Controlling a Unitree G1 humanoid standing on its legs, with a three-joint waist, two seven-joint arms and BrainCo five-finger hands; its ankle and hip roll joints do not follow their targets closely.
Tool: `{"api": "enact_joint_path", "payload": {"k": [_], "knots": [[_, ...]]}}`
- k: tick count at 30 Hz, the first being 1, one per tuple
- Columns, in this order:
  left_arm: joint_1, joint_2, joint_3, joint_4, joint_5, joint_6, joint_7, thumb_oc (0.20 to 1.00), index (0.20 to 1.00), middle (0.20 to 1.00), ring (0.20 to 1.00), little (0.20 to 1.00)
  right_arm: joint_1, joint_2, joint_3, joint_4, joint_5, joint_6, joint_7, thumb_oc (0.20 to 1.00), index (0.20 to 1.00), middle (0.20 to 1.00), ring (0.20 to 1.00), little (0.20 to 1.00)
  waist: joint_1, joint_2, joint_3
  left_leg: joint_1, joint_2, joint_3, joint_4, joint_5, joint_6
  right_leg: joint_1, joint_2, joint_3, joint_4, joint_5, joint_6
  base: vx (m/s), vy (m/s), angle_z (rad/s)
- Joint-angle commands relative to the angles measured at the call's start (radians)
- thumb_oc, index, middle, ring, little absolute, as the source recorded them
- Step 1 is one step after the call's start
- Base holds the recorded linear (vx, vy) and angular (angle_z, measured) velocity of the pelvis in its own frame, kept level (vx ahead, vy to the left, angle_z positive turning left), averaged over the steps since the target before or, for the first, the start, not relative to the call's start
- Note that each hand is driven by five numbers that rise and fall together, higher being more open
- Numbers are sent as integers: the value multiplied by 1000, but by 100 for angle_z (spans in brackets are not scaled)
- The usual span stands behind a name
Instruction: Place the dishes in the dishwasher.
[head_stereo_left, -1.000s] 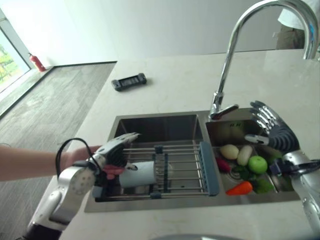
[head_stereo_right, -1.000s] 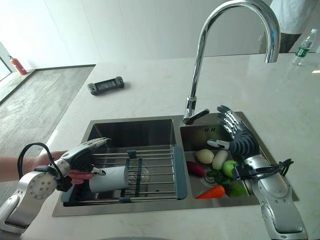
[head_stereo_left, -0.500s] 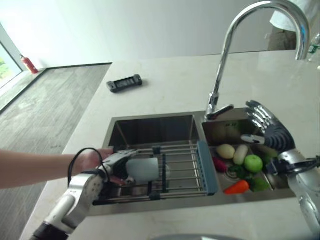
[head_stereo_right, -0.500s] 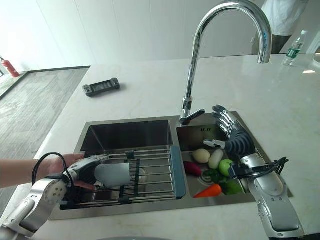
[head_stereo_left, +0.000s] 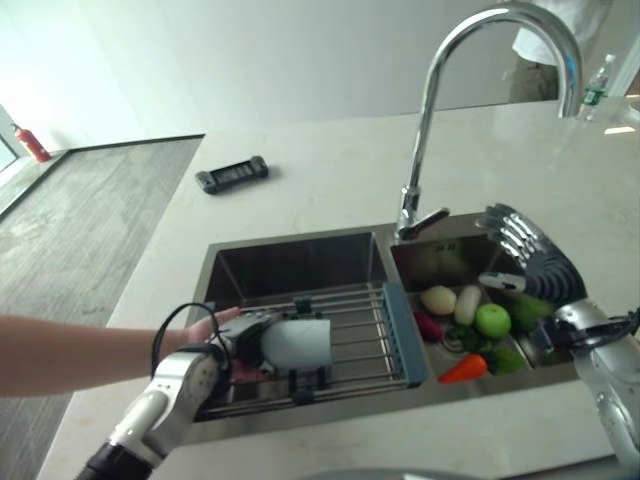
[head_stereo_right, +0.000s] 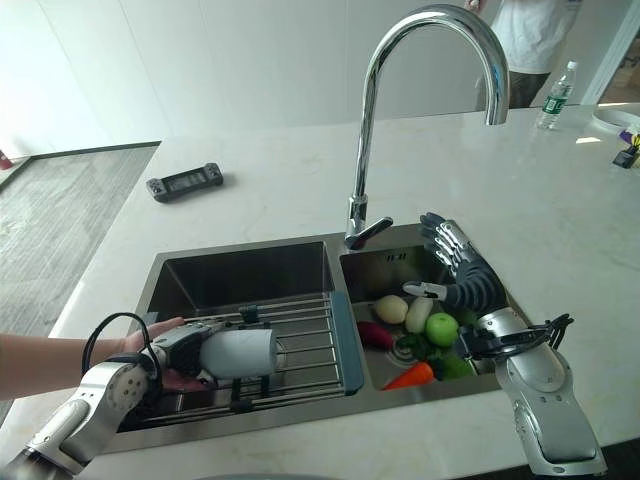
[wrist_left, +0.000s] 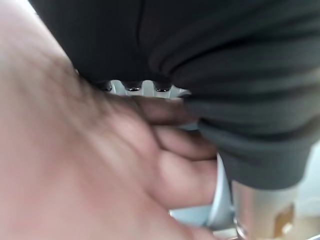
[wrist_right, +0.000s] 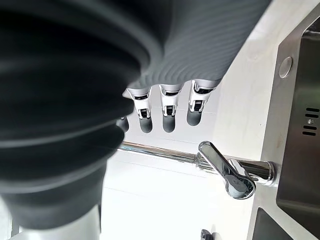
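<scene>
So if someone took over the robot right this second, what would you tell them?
Left robot hand: open against the white cup lying on the rack over the left sink basin; a person's hand is right beside it.
Right robot hand: open, idle above the right basin's vegetables.
Done: cup reached.
Left: grasp the cup and carry it to the dishwasher.

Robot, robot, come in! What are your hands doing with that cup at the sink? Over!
Left hand open against white cup on sink rack. Right hand open above the vegetable basin. Person's hand pressed against left hand, in the way.
</scene>
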Motion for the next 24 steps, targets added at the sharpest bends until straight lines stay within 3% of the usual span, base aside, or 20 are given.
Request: {"api": "enact_joint_path", "payload": {"k": [1, 8, 9, 10, 20, 21, 22, 24], "knots": [[-94, 8, 8, 65, 80, 21, 28, 1000, 1000, 1000, 1000, 1000, -111, 3, -23, -4, -2, -68, 10, 1000, 1000, 1000, 1000, 1000, -6, 10, 11, 98, 51, -14, 13, -138, -38, 43, -6, -43, 6, -48, 69, -20, 17, -8], [-114, -5, -32, 104, 87, 22, 34, 1000, 1000, 1000, 1000, 1000, -129, 8, -12, 0, -17, -59, 15, 1000, 1000, 1000, 1000, 1000, -11, 7, 9, 101, 50, -8, 13, -141, -36, 43, -4, -39, 6, -48, 70, -12, 8, -5], [-119, -7, -39, 106, 80, -6, 47, 366, 366, 366, 366, 366, -126, 8, -13, -1, -17, -62, 20, 1000, 1000, 1000, 1000, 1000, -14, 6, 8, 102, 50, -4, 13, -142, -36, 43, -5, -38, 6, -48, 70, 0, 0, 0], [-122, -7, -42, 98, 81, -20, 45, 200, 200, 200, 200, 200, -123, 7, -16, -2, -16, -63, 23, 1000, 1000, 1000, 1000, 1000, -16, 5, 9, 103, 50, -3, 13, -142, -36, 42, -5, -37, 6, -48, 70, 0, 0, 0], [-143, -6, -44, 77, 14, -54, 95, 200, 200, 200, 200, 200, -122, 8, -11, -2, -20, -65, 20, 1000, 1000, 1000, 1000, 1000, -20, 6, 10, 104, 49, 2, 13, -142, -35, 42, -4, -37, 6, -45, 70, 0, 0, 0], [-143, -7, -43, 78, 9, -47, 101, 407, 407, 407, 407, 407, -122, 10, -9, 0, -23, -67, 18, 1000, 1000, 1000, 1000, 1000, -19, 6, 10, 104, 49, 2, 13, -142, -35, 42, -3, -37, 6, -45, 70, 0, 0, 0], [-140, -8, -42, 79, 11, -41, 106, 1000, 1000, 1000, 1000, 1000, -121, 12, -8, 0, -26, -69, 17, 1000, 1000, 1000, 1000, 1000, -18, 6, 10, 104, 49, 2, 13, -142, -35, 42, -3, -38, 6, -45, 70, 0, 0, 0], [-135, -8, -36, 77, 10, -38, 119, 1000, 1000, 1000, 1000, 1000, -122, 13, -7, 0, -29, -68, 12, 1000, 1000, 1000, 1000, 1000, -16, 6, 10, 103, 48, 1, 13, -142, -35, 42, -2, -39, 6, -45, 70, 0, 0, 0]]}}
